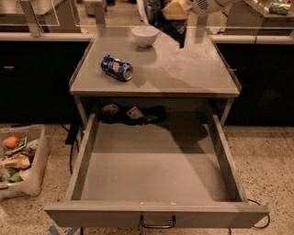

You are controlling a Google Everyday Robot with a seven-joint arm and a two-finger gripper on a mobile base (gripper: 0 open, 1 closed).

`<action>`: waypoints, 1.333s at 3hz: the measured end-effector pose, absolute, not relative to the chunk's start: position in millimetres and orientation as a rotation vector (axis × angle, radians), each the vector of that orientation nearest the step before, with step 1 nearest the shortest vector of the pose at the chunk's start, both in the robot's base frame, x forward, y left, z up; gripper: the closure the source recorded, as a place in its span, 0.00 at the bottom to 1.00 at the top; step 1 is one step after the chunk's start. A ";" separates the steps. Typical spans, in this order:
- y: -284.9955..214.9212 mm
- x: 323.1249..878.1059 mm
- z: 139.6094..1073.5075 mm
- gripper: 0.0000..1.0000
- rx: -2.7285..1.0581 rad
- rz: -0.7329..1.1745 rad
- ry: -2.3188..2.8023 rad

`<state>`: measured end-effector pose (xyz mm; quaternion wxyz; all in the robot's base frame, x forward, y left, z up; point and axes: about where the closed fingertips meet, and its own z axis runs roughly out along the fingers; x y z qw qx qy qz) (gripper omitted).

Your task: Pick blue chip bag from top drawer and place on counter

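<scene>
Your gripper (177, 8), at the top edge above the worktop (183, 69), is clamped on the blue chip bag (168, 24), held aloft.

Blue bag (168, 25) in claw (177, 9) above counter (188, 75)

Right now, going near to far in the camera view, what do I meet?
Drawer handle → top drawer → counter → blue soda can → white bowl → gripper at the top edge, holding the blue chip bag.
</scene>
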<state>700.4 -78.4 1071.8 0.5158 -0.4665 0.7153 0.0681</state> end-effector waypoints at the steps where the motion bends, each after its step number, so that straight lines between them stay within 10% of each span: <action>1: -112.8 759.3 1049.7 1.00 -1.049 0.109 1.835; 4: -131.6 802.4 961.7 1.00 -0.995 0.327 2.026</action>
